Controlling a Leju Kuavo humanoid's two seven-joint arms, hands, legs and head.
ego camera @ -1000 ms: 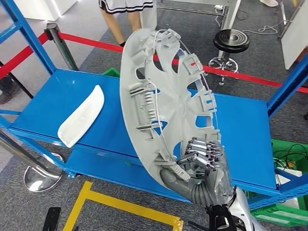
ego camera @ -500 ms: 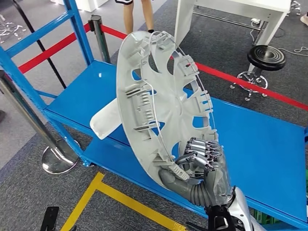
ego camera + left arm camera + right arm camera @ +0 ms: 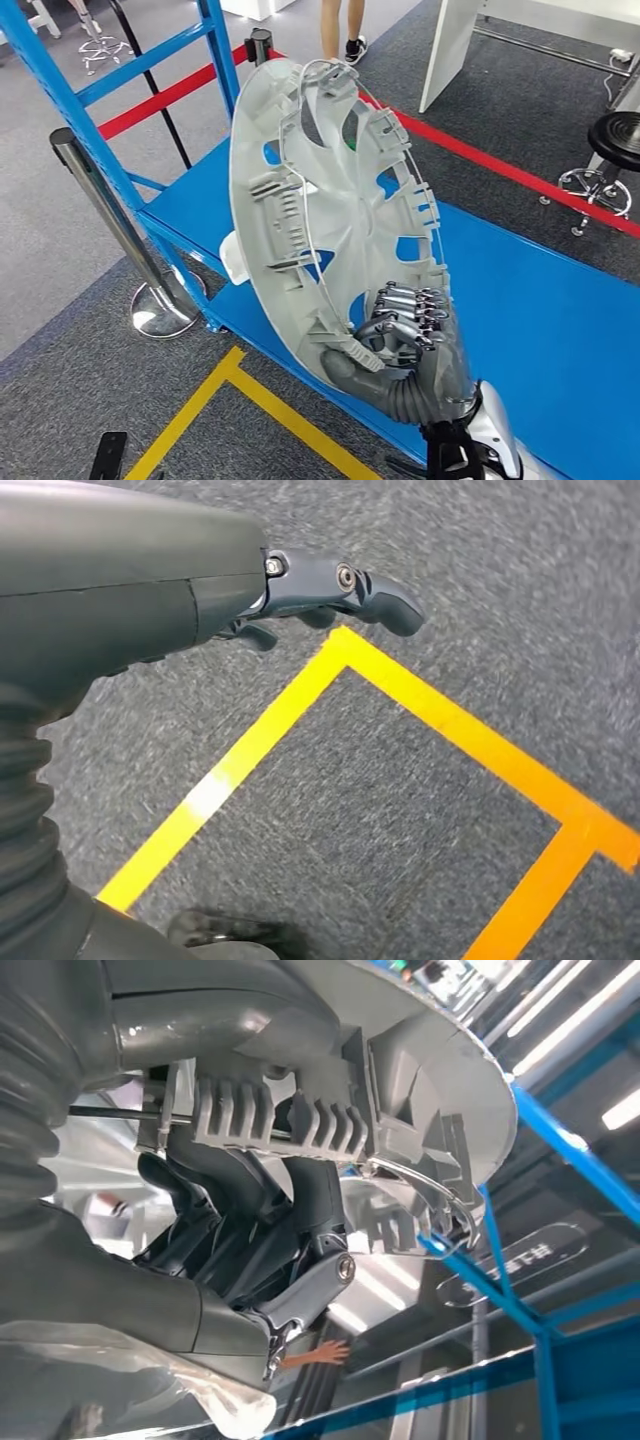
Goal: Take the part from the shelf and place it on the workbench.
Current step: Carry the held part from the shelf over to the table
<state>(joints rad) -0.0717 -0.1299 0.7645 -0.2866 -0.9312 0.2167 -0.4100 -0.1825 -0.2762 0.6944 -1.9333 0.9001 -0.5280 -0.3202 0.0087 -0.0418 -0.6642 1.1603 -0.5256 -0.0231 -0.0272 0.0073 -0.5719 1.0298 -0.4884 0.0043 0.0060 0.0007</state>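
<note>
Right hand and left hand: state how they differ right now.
Grip: the right hand holds the grey wheel cover by its lower rim; the left hand holds nothing.
Pose: the right hand's fingers curl around the rim; the left hand's fingers stretch out loosely.
Place: the right hand is raised in front of the blue shelf; the left hand hangs over grey carpet with yellow tape.
Both share grey ribbed wrist covers.

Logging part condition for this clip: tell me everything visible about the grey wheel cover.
The wheel cover is a round, light-grey plastic disc with spoke cutouts, ribbed clips and a thin wire ring near its rim. Its ribbed back side faces the head camera. It is held tilted on edge, above the blue shelf, gripped at its lower rim by the right hand.
</note>
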